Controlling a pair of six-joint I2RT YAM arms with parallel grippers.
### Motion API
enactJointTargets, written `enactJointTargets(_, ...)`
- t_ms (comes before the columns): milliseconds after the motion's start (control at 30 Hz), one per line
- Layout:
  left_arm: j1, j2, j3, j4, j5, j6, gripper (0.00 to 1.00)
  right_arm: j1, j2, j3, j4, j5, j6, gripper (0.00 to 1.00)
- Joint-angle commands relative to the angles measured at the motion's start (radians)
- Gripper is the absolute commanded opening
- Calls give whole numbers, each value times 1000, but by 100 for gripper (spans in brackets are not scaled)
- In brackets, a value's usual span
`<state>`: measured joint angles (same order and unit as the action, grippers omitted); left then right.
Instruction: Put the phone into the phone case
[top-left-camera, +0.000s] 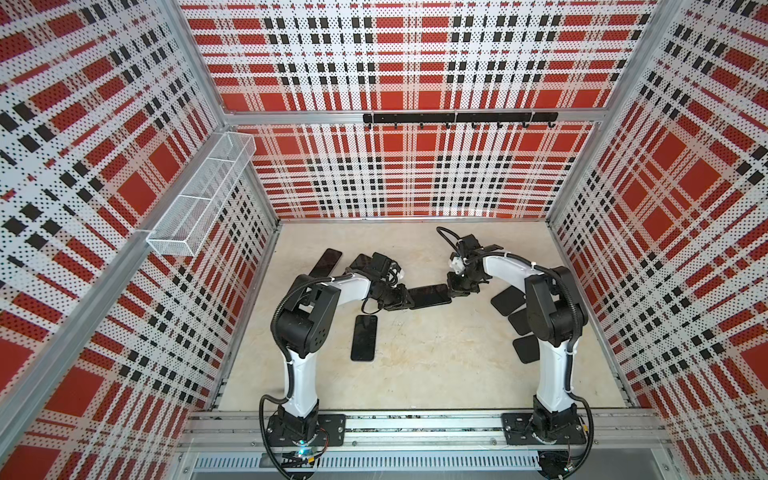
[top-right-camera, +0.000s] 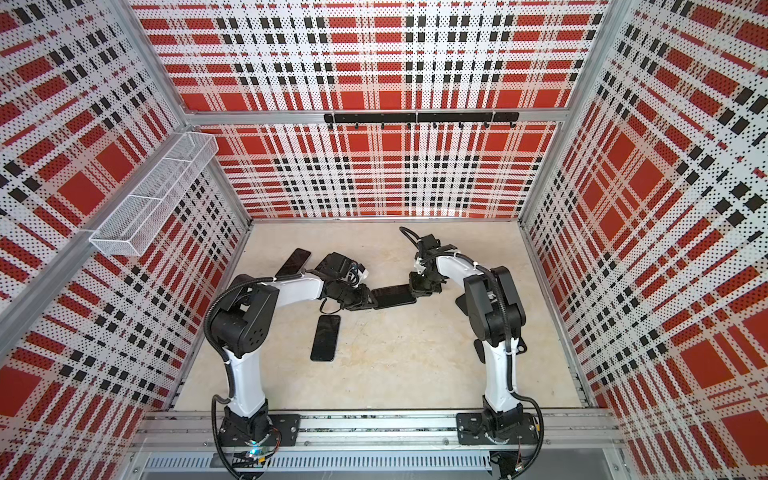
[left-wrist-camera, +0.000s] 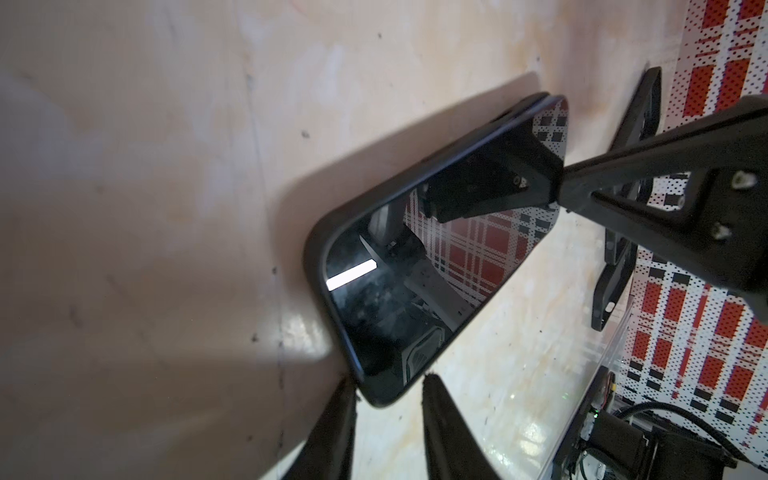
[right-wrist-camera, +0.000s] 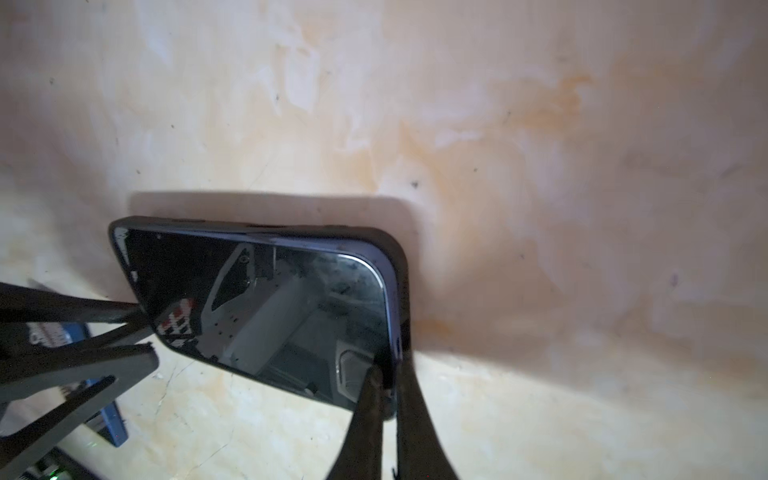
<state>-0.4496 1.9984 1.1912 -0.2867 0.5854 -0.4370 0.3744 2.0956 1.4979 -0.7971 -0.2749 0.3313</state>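
In a top view the flat black glass phone sits mid-frame. Left wrist: the left gripper, bottom centre, gapes slightly around its end. Right wrist: the right gripper pinches phone into black rubber case, likely pressing them snug.

Walls are a loud red, white and black plaid, dotted all over, and the floor is blotchy cream-beige with orangey smears. The phone is glossy black with a bluish rim, mirroring the plaid, and its phone case is matte black. Same black for the loose phone, spare cases and hook rail; arms are white and black, wire basket white.
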Motion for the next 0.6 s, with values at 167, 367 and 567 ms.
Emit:
enactJointTargets(167,3,25,10,22,-85,36,32,73,123,94,-251,62,-70,16)
enactJointTargets(367,34,-13,12,17,-129,45,32,27,52,162,-279,74,-77,26)
enactJointTargets(567,42,-6,10,54,-133,25,35,1,52,179,-258,48,-89,25)
